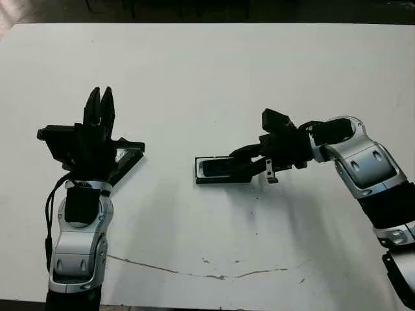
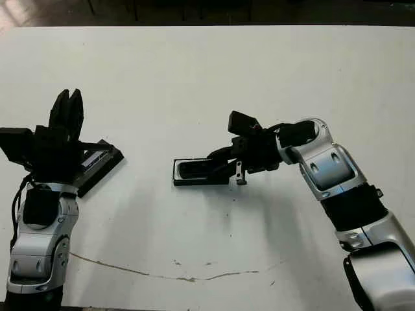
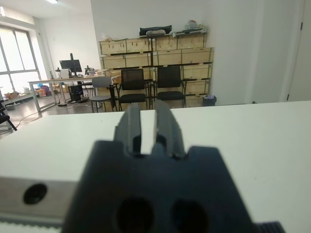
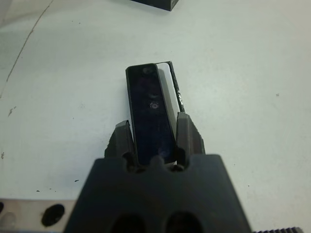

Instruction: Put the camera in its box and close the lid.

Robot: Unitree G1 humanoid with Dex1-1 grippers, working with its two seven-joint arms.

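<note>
In the head views, the camera (image 1: pixel 219 168) is being held by the right gripper (image 1: pixel 249 164) over the box (image 1: pixel 207 171), which is lying near the middle of the table (image 1: pixel 214 71), well apart from every edge; the lid (image 2: pixel 97 163) is lying toward the left edge, partly under the left gripper (image 1: pixel 100 110). In the left wrist view, the left fingers (image 3: pixel 165 121) are being kept nearly pressed together around nothing, with only a slit between them. In the right wrist view, the bar is being pinched between the two fingers (image 4: pixel 187 136) and is sitting slightly skewed against the white lining. The bar should probably be squared to the walls and lowered flat before release; whether it is fully seated cannot be told.
</note>
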